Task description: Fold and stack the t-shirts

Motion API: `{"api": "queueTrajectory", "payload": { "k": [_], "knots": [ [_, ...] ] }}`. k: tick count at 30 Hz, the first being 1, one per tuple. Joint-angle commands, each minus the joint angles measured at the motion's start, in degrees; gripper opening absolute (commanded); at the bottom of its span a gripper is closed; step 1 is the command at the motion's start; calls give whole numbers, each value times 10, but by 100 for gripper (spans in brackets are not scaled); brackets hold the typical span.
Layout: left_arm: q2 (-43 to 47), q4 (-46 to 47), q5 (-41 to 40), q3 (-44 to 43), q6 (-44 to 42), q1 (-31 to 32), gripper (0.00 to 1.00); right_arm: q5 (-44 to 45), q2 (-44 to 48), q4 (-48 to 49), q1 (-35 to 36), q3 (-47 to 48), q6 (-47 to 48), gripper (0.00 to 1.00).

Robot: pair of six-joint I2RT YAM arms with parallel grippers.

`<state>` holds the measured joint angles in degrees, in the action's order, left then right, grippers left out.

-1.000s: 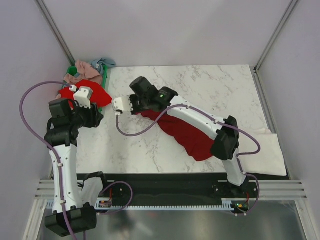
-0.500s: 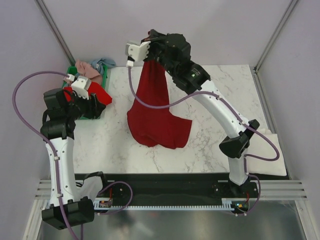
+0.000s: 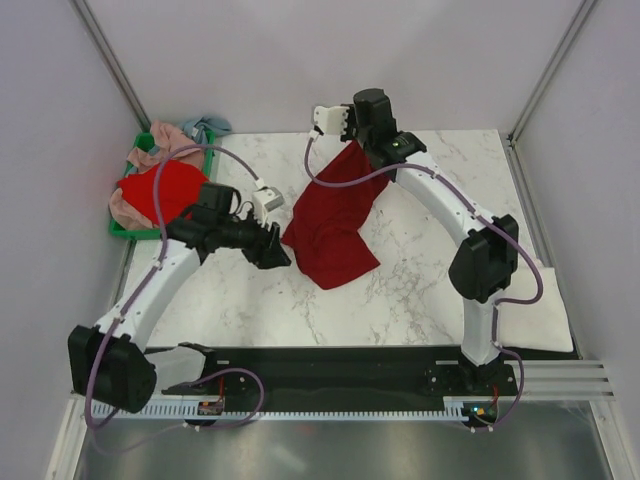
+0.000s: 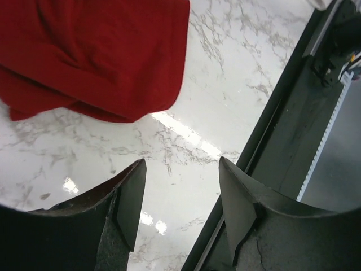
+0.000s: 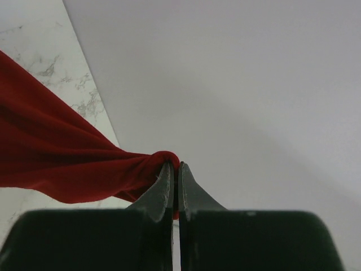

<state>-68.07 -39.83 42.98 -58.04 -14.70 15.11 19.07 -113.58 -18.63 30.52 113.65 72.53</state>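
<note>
The dark crimson t-shirt [image 3: 330,225] trails from the back of the marble table toward the middle, its lower part bunched on the surface. My right gripper [image 3: 355,146] is shut on the shirt's upper end near the back edge. In the right wrist view its jaws [image 5: 175,169] pinch a fold of the crimson cloth [image 5: 56,164]. My left gripper [image 3: 282,257] stands open just left of the shirt's lower edge, holding nothing. In the left wrist view its fingers [image 4: 131,197] frame bare marble, with the crimson shirt [image 4: 96,56] lying beyond them.
A green crate [image 3: 118,228] at the back left holds a bright red shirt [image 3: 165,190], a pink one [image 3: 150,140] and a light blue one [image 3: 207,125]. A cream-white cloth [image 3: 530,300] lies at the right front. The black rail [image 4: 293,113] runs along the near edge.
My left arm swung from the crate to the middle of the table, its jaws opening wider. My right arm carried the crimson shirt higher and to the right.
</note>
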Motion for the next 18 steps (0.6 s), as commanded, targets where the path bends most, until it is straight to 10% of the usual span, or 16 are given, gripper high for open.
{"api": "queueTrajectory", "payload": {
  "k": [1,18],
  "knots": [
    [-49,42,-42,-32,-14,74,62,41,3,14,-14,6,-39,0],
    [-488,18,-278,-376,1,339,59,33,9,-1,-147,-75,-101,0]
  ]
}}
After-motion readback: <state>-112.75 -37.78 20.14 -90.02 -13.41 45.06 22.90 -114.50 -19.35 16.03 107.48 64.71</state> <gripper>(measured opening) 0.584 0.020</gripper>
